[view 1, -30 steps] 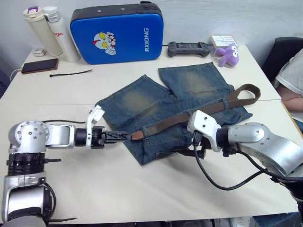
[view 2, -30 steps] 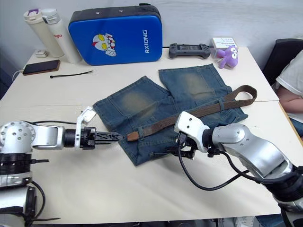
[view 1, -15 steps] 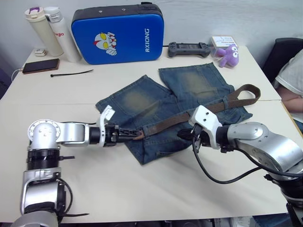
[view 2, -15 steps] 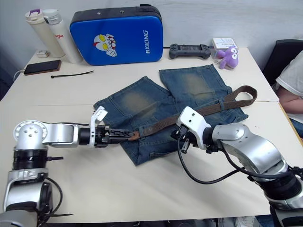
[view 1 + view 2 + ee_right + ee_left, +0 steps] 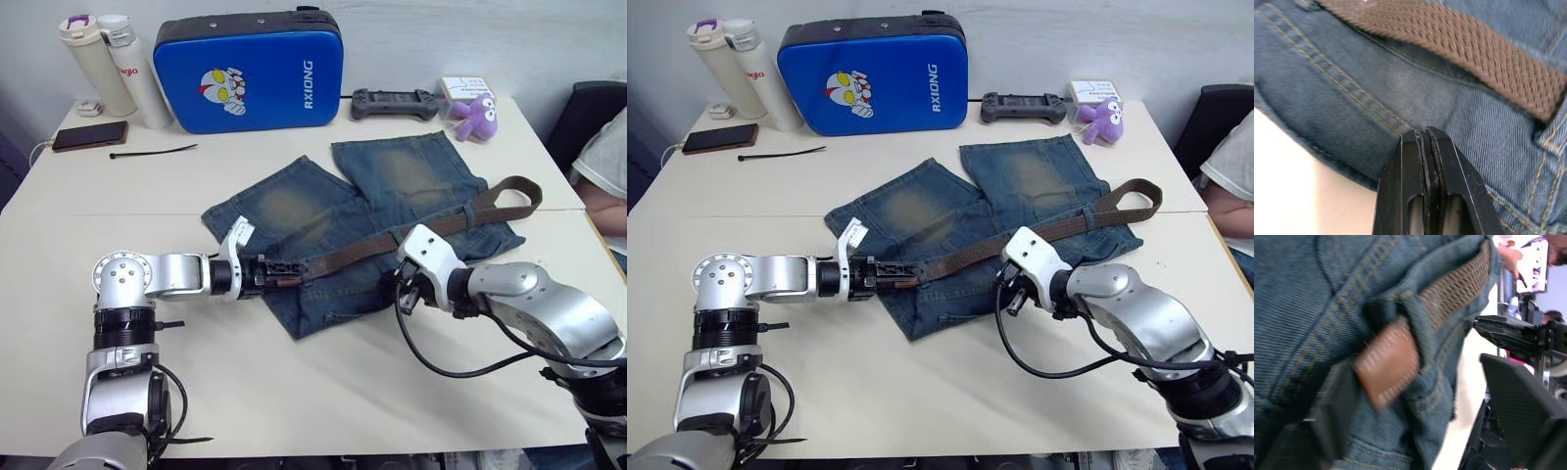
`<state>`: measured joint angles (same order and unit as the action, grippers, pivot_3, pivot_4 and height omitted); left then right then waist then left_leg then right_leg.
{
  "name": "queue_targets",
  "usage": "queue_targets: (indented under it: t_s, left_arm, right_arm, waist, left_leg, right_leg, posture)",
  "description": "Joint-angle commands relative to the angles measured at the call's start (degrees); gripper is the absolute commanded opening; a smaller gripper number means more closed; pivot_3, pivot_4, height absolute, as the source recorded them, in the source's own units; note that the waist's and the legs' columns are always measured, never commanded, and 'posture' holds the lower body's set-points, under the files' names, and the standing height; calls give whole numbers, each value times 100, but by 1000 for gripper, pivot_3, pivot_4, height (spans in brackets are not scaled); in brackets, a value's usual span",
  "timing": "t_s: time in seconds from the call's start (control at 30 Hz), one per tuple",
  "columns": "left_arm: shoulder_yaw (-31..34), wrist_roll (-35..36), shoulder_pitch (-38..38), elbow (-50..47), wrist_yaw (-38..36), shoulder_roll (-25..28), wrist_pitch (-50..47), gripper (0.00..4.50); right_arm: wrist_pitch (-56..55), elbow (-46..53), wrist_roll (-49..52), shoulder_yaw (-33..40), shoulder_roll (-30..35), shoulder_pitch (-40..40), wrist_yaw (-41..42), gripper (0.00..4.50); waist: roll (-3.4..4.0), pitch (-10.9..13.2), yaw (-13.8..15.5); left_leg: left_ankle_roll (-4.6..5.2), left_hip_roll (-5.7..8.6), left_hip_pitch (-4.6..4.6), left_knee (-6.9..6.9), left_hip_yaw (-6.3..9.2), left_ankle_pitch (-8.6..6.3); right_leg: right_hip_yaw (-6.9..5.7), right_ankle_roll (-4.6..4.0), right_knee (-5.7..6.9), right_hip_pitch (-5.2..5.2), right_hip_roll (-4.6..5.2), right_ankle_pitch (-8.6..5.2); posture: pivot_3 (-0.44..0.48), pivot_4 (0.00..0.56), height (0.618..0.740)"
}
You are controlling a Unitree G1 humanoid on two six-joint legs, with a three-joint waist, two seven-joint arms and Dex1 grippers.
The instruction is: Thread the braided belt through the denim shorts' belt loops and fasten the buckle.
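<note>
Braided belt (image 5: 392, 239) lies across denim shorts (image 5: 343, 211) — left hand (image 5: 290, 270) at its tip.

Silver arms, black cables, white wrists

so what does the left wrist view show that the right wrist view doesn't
Left wrist view alone: the belt's tan leather tip poking out past a belt loop, with the open fingers of the left hand either side of it. Right wrist view alone: the right hand up close, fingers pressed together with nothing between them, over the shorts' hem and bare table. Both: the braided belt lying on the denim shorts.
</note>
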<state>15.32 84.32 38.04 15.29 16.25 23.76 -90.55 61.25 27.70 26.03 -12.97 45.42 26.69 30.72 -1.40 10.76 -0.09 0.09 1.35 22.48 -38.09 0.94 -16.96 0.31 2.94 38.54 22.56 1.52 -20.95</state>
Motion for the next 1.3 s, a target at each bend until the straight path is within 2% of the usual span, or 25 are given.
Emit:
queue_targets:
  t_s: [0.03,0.07,0.1,0.17,0.27,0.37,0.5,0.6,0.7,0.8,0.93,1.17,1.3]
  left_arm:
    - [36,228,-56,-21,91,-121,-76,1931]
    - [34,238,-70,-30,124,-144,-85,1417]
    - [37,251,-80,-32,153,-158,-88,1287]
    - [55,288,-104,-31,196,-135,-95,395]
    - [109,348,-124,-7,236,-51,-80,18]
    - [143,426,-136,6,228,89,-102,17]
    - [158,632,-208,-188,67,572,-173,17]
    - [100,1026,-443,-617,-344,1314,-195,17]
    - [303,1262,-1034,-831,-957,2290,-195,17]
    - [667,1085,-1624,-968,-1523,2901,-96,1]
    - [1500,638,-2504,-802,-2140,3587,93,1]
    - [2539,-207,-3989,-757,-3037,3975,221,1]
    - [2878,-543,-4326,-702,-3365,3952,262,1]
  right_arm:
    - [142,-294,-373,-117,-285,167,-364,0]
    - [136,-420,-473,-171,-371,188,-429,0]
    - [127,-541,-587,-267,-413,207,-463,0]
    - [140,-763,-749,-345,-562,186,-584,0]
    - [167,-895,-835,-359,-725,127,-641,0]
    - [295,-878,-872,-400,-739,68,-579,0]
    - [399,-892,-894,-448,-731,28,-516,0]
    - [409,-945,-887,-493,-711,56,-431,0]
    - [306,-1110,-920,-630,-672,176,-242,0]
    - [191,-1277,-954,-714,-696,333,-90,0]
    - [103,-1456,-994,-845,-646,582,207,0]
    - [-185,-1822,-1204,-1032,-657,834,555,0]
    - [-249,-1895,-1260,-1077,-721,924,657,0]
  waist:
    - [0,0,3]
    - [0,0,3]
    - [-1,-1,4]
    - [-3,-2,5]
    - [-23,-15,-10]
    - [-29,-19,-15]
    - [-31,-19,-31]
    - [-31,-20,-119]
    - [-30,-19,-249]
    - [-23,-20,-213]
    - [-46,-34,-156]
    - [-54,-40,-175]
    - [-61,-44,-184]
  left_leg:
    - [0,0,0,0,0,0]
    - [0,0,1,-1,-1,0]
    - [0,0,1,-2,0,0]
    - [0,1,0,-2,1,0]
    - [-1,1,-10,-2,-1,0]
    - [-5,1,-20,-5,-2,2]
    - [-10,0,-24,-3,-1,4]
    - [-15,-2,-25,3,0,3]
    - [-24,-5,-31,14,-1,3]
    - [-29,-6,-46,26,1,0]
    - [-8,-4,-52,24,3,-7]
    - [27,-4,-62,59,0,-25]
    - [19,-5,-79,99,-1,-16]
  right_leg:
    - [0,0,0,0,0,0]
    - [1,0,0,1,0,0]
    - [0,0,0,1,0,0]
    - [-1,0,0,0,0,0]
    - [1,0,1,-9,0,0]
    - [2,0,11,-14,0,0]
    - [3,0,17,-14,-2,0]
    - [3,0,19,-10,-4,0]
    - [4,-1,22,-3,-7,-1]
    - [1,-9,29,-1,-6,-5]
    - [-1,-28,3,-19,2,4]
    - [0,-37,-11,-19,11,7]
    - [0,-48,-32,-22,10,12]
  posture:
    - [0,150,739]
    - [0,150,739]
    - [0,150,739]
    - [0,150,739]
    - [0,150,739]
    - [0,150,739]
    - [0,150,739]
    - [0,150,739]
    - [0,150,739]
    - [0,150,739]
    - [0,150,739]
    - [0,150,739]
    - [0,150,739]
